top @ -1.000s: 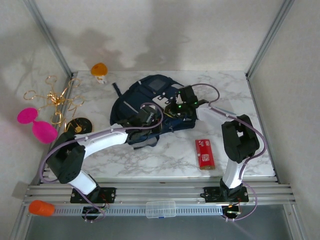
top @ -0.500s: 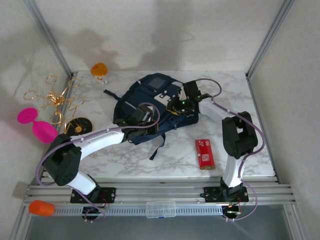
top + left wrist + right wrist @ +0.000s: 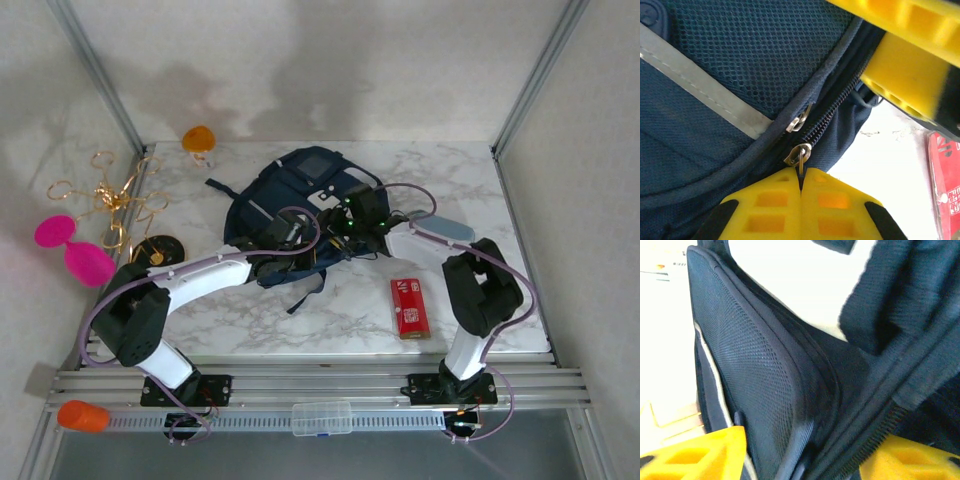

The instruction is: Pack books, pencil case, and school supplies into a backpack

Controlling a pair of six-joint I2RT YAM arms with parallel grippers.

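Observation:
The navy backpack [image 3: 300, 200] lies at the table's middle, and its mesh panel and pale stripe [image 3: 715, 95] show close up. My left gripper [image 3: 801, 176] is shut on the metal zipper pull [image 3: 799, 152] at the backpack's near edge [image 3: 290, 248]. My right gripper [image 3: 800, 467] is open, its yellow fingers [image 3: 690, 455] straddling the backpack's mesh side and zip [image 3: 790, 405]; from above it sits on the backpack's right side [image 3: 352, 220]. The red box of school supplies [image 3: 408, 307] lies on the marble to the right. The blue-grey pencil case [image 3: 447, 228] lies beside the right arm. The books are out of view.
An orange capped object [image 3: 198, 138] stands at the back left and a black-and-gold disc [image 3: 158, 250] lies at the left edge. Gold wire shapes [image 3: 105, 195] and pink discs [image 3: 75, 248] sit outside the left frame post. A strap [image 3: 305, 290] trails toward the front.
The right gripper has opened and shifted left on the backpack. The backpack and its trailing strap have shifted a little. The left gripper has stayed shut on the zipper pull.

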